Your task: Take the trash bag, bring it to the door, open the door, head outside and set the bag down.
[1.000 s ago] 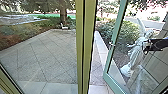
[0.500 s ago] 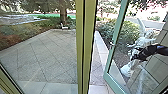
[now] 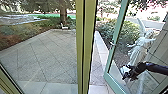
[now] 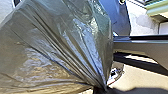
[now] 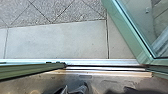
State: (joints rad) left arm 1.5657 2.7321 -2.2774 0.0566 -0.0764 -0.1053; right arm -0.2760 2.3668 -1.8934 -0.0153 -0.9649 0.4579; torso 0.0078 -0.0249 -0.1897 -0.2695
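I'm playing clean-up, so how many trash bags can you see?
1. The trash bag is right in front of the left wrist camera, its plastic gathered into folds. Another could be hidden behind it.

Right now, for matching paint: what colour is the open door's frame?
The door frame is a muted bluish green, best seen in the right wrist view.

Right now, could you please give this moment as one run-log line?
door open outward | trash bag at left wrist | right hand before door's glass
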